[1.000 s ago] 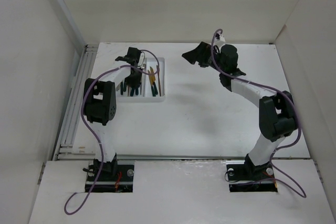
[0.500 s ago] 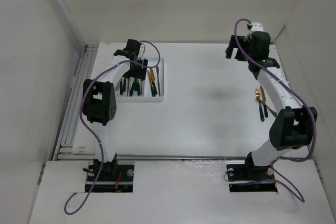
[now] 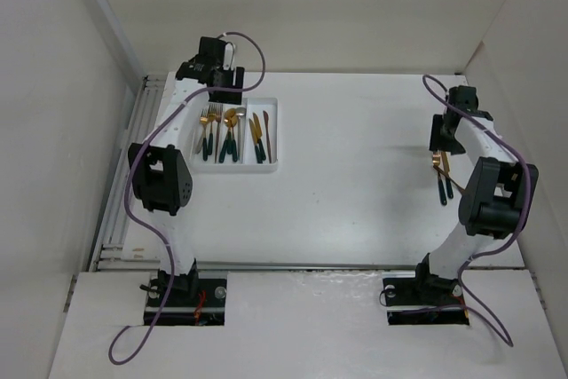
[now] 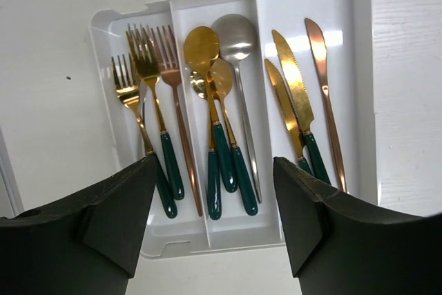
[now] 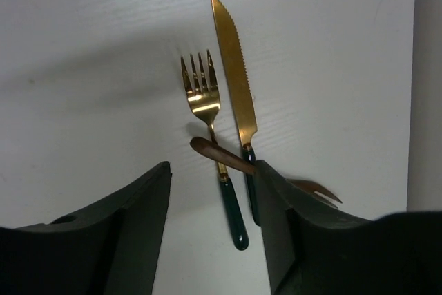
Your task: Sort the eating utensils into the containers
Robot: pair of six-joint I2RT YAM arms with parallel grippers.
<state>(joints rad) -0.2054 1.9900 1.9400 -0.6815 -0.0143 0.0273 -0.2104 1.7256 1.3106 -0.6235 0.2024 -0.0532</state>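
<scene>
In the white tray (image 4: 242, 236): forks (image 4: 148, 81) left compartment, spoons (image 4: 202, 50) middle, knives (image 4: 293, 81) right; mostly gold, green-handled. Left gripper (image 4: 213, 170) above it, jaws wide, empty. Right gripper (image 5: 210, 167) likewise, over loose fork (image 5: 200, 94) and knife (image 5: 235, 74), far right.

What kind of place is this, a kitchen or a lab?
Likely a robot test cell, not a kitchen: white walls box in the table, holding a cutlery tray and loose utensils.

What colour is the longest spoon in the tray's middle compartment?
Silver spoon, handle included; the left wrist view shows it best.
</scene>
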